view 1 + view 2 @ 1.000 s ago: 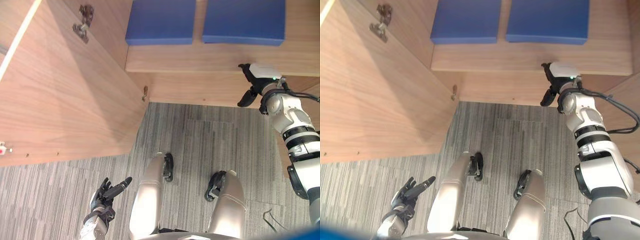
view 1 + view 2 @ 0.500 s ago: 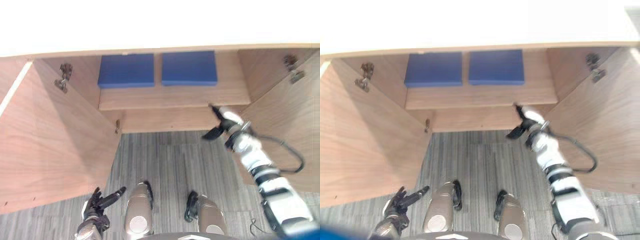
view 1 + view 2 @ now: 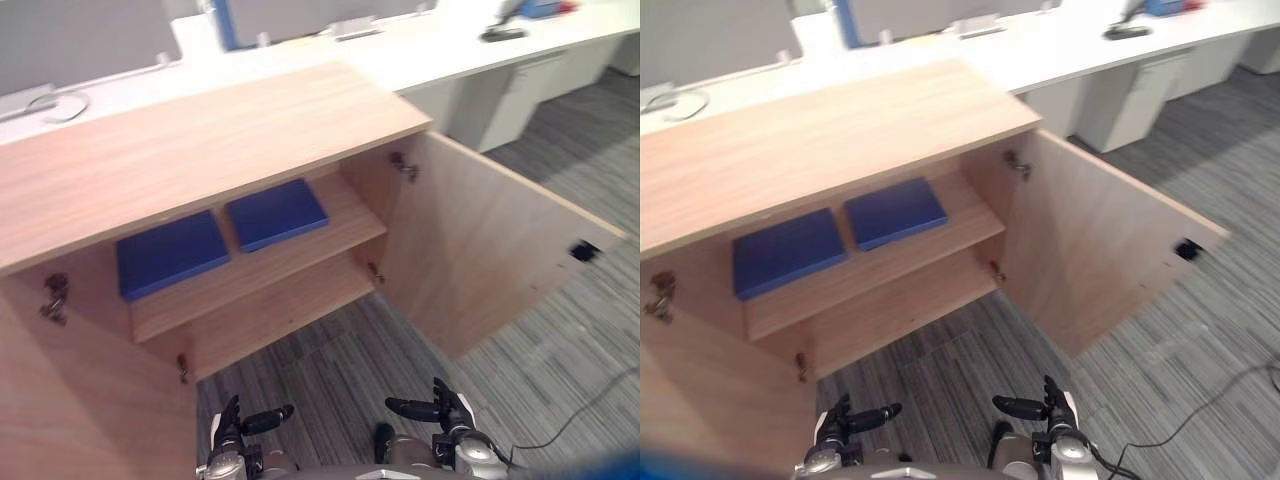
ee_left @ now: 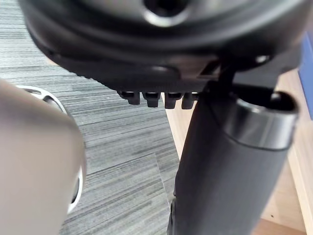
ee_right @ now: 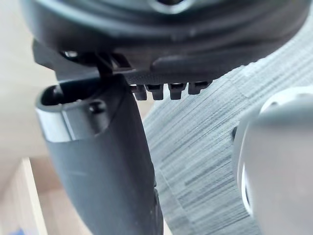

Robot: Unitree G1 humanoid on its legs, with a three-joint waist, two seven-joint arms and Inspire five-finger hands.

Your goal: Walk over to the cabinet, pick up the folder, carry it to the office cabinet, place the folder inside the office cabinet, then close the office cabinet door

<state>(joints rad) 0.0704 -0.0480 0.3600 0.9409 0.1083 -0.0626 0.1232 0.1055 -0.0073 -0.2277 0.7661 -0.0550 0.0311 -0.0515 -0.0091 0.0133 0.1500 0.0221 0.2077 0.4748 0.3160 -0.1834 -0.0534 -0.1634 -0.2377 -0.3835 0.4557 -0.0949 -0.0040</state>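
Ahead of both sets of fingers, well apart from them, stands a wide light-wood office cabinet point(image 3: 200, 140) with both doors swung open. Grey striped carpet point(image 3: 330, 360) lies between the fingers and the cabinet. Beyond the cabinet runs a long white desk point(image 3: 450, 40); the small items on it are too blurred to name.

The cabinet's right wooden door point(image 3: 480, 250) shows its whole inner face, with a small dark fitting point(image 3: 583, 251) near the free edge that is too small to make out. The left wooden door point(image 3: 70, 400) is cut off by the picture's edge. A wooden shelf point(image 3: 300, 262) crosses the inside and hides part of the space under it.

On that shelf, side by side and just apart, lie a flat blue rectangular folder point(image 3: 170, 252) and a second blue folder point(image 3: 277, 212). Which one the task means cannot be told.

The left hand point(image 3: 235, 430) and the right hand point(image 3: 447, 412) hang low over the carpet, their wrists cut off. Both have loose, uncurled fingers, thumbs stretched toward each other, and hold nothing. In each wrist view the thumb blocks much of the scene, and only short fingertips point(image 4: 152, 100) point(image 5: 176, 89) show, with carpet and a strip of wood past them.
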